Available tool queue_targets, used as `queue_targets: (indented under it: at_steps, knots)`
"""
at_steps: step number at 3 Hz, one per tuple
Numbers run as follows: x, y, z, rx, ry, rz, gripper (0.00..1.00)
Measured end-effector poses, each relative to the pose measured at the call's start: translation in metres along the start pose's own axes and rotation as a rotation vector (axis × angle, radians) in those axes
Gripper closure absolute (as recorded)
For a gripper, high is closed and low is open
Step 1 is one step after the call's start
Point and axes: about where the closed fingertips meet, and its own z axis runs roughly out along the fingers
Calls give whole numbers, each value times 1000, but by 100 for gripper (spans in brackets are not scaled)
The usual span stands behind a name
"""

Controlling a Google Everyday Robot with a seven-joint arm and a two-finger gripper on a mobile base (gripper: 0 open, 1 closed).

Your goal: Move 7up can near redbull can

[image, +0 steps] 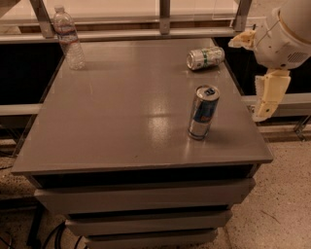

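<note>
The 7up can [205, 58], silver with a green and white label, lies on its side at the far right of the grey table [121, 112]. The redbull can [203, 112], tall, slim, blue and silver, stands upright near the right front of the table. The two cans are well apart. My gripper [268, 98] hangs off the white arm [286, 34] beyond the table's right edge, level with the redbull can and to its right. It touches neither can.
A clear plastic water bottle [68, 38] stands upright at the table's far left corner. A rail with metal posts [164, 14] runs behind the table. Drawers [146, 199] sit below the tabletop. Speckled floor lies to the right.
</note>
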Motion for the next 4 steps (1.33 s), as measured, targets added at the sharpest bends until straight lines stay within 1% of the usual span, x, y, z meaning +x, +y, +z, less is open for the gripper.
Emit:
queue_targets:
  at_steps: [1,3,4]
  knots:
    - [-1,-20,14,17,8,-41,0]
    - [0,-56,41,12,35,-88,0]
    - [3,-90,68,-6,14,-109,0]
